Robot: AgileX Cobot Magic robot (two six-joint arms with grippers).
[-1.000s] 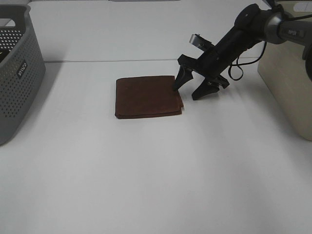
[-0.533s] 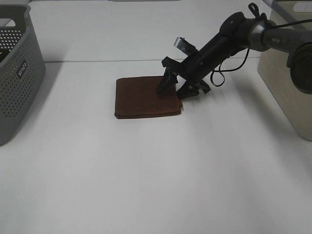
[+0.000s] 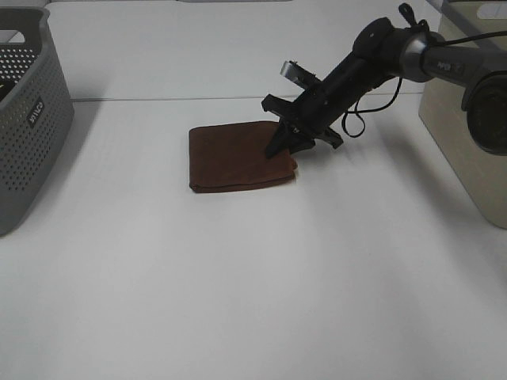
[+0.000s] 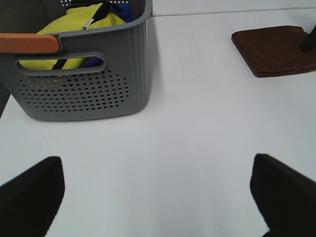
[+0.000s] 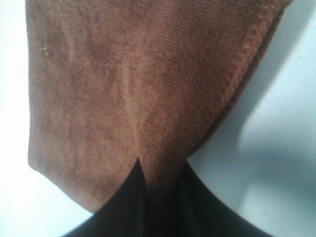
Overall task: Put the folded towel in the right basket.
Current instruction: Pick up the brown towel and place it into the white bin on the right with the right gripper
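Observation:
The folded brown towel (image 3: 234,157) lies flat on the white table, near the middle. My right gripper (image 3: 283,147) reaches in from the right and is shut on the towel's right edge, fingers pointing down. In the right wrist view the towel (image 5: 133,84) fills much of the frame and a narrow fold of it is pinched between the two dark fingertips (image 5: 131,197). The right basket (image 3: 469,134) is beige and stands at the table's right edge. My left gripper (image 4: 158,197) is open and empty, low over the table, and sees the towel (image 4: 276,47) from afar.
A grey perforated basket (image 3: 24,119) stands at the left edge; the left wrist view shows it (image 4: 84,79) holding yellow and blue cloth. A black cable (image 3: 360,119) hangs off the right arm.
My right gripper moved left from beside the towel onto its right edge, and its fingers went from spread apart to shut on the edge.

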